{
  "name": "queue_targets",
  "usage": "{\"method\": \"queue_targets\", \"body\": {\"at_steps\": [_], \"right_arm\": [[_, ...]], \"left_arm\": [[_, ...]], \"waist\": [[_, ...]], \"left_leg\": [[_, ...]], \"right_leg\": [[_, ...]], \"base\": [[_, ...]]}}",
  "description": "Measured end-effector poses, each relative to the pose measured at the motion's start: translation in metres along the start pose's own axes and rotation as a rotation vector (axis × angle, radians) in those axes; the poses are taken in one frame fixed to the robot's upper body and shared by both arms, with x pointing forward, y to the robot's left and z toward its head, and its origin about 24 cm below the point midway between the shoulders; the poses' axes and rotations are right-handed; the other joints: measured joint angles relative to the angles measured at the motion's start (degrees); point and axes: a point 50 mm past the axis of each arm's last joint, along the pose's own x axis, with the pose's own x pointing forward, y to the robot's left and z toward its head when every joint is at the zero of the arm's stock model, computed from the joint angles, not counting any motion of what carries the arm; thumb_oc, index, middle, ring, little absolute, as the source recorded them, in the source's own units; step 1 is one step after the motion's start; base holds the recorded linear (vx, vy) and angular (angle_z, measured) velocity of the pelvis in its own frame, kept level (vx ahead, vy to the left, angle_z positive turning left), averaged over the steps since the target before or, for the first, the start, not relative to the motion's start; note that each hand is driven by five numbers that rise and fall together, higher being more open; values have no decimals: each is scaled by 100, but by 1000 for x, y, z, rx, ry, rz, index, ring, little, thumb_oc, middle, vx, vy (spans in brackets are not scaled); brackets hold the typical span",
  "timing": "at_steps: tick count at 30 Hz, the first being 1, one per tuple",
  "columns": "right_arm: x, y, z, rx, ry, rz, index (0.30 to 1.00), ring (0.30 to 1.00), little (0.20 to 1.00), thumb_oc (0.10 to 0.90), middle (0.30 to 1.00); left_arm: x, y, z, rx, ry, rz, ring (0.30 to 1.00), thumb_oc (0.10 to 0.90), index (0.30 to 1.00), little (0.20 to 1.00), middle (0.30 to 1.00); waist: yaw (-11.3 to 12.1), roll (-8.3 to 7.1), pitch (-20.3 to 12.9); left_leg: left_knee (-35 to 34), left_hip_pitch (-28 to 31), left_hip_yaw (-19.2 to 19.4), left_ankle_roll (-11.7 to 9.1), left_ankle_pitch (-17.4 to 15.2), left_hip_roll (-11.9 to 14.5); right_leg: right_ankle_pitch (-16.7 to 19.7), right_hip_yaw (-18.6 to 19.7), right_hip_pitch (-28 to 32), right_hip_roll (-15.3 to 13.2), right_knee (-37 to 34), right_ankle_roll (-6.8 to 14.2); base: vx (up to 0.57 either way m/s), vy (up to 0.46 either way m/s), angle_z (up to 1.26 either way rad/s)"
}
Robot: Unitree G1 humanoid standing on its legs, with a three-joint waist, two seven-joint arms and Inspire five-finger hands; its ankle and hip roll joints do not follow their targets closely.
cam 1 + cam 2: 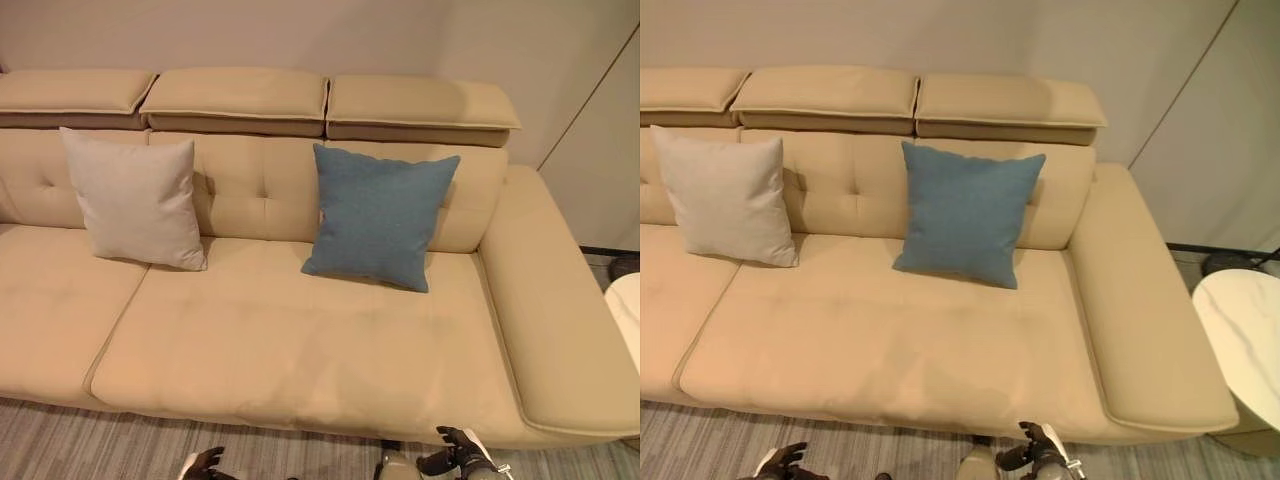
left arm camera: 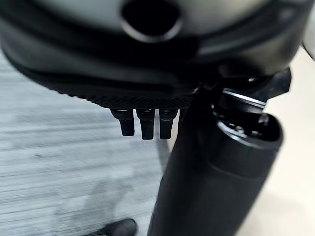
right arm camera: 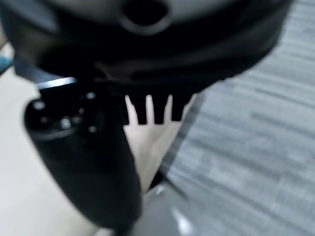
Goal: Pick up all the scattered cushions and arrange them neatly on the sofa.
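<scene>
Blue cushion (image 1: 378,216) stands propped against the sofa (image 1: 300,340) backrest, a little toward 1 o'clock of the seat's middle, lower edge on the seat. Pale grey cushion (image 1: 135,198) leans on the backrest too, at about 10 o'clock, over the seam between the two seat pads. The two are well apart, tufted backrest bare between them.

Wide stretch of seat lies open in front of both cushions, down to the front edge at 6 o'clock. Armrest runs along the 3 o'clock side.

My left hand (image 1: 203,464) and right hand (image 1: 452,454) hang low at 6 o'clock, past the sofa's front edge, over the grey striped floor (image 1: 90,445). Both empty. My wrist views show straight fingers (image 2: 142,124) on the left, and on the right fingers (image 3: 157,111) likewise extended, nothing between them.

The right eye view takes in a round white table (image 1: 1245,335) at 3 o'clock, beyond the armrest; in the left eye view just its rim peeks in.
</scene>
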Motion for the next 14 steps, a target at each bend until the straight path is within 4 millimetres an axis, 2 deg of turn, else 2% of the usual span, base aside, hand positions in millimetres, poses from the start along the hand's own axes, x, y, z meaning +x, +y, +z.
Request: {"method": "queue_targets", "body": {"at_steps": [1,2,3,4,5,7,8,10,14], "right_arm": [[0,-3,-3,-4,11,-5,900,900,900,800,900],[0,-3,-4,-5,13,-6,900,900,900,800,900],[0,-4,-2,-4,6,-9,900,900,900,800,900],[0,-3,0,-3,2,-7,900,900,900,800,900],[2,-8,2,-2,-3,-20,900,900,900,800,900],[2,-8,2,2,-3,-20,900,900,900,800,900],[2,-9,2,3,-5,-21,900,900,900,800,900],[1,-8,-3,7,10,-18,900,900,900,800,900],[-2,-8,-18,13,53,-19,900,900,900,800,900]], "left_arm": [[0,3,-2,2,5,7,900,800,900,900,900],[-1,4,-7,0,16,9,900,800,900,900,900],[-2,5,-11,2,29,12,900,800,900,900,900],[-2,6,-13,-4,36,14,900,800,900,900,900],[-3,-4,-12,-21,40,-7,900,800,900,900,900],[-4,-17,-10,-52,41,-39,900,800,900,900,900],[-5,-23,-8,-60,36,-52,900,800,900,900,900],[-3,-23,-2,-63,23,-50,900,800,900,900,900],[-2,-23,5,-63,3,-54,900,800,900,900,900]], "waist": [[63,43,29],[95,21,15],[207,-56,-55],[256,-188,-115],[214,-34,-117],[269,70,-214],[291,74,-265],[259,59,-322],[172,93,-416]], "left_leg": [[-85,70,-15,-44,56,107],[-159,133,-2,-96,92,154],[-214,167,52,-144,122,151],[-241,159,58,-194,160,108],[-256,154,-1,-212,219,226],[-228,177,2,-245,312,318],[-86,113,-3,-288,333,357],[29,28,-64,-404,410,381],[-62,74,-177,-412,413,478]], "right_leg": [[-395,-34,210,117,339,53],[-627,-123,488,137,334,54],[-788,-263,807,110,-73,6],[-818,-300,1140,170,-841,-299],[-527,-326,1371,367,-1264,-412],[-261,-238,1635,588,-1904,-538],[-91,-215,1753,663,-2108,-617],[-22,-213,1802,701,-2244,-659],[136,-255,1992,847,-2587,-688]], "base": [[-73,-117,-3],[-16,-128,-21],[42,-142,-38],[70,-141,-36],[52,-137,-15],[29,-94,-25],[31,-95,-35],[31,-95,-5],[8,-36,7]]}}
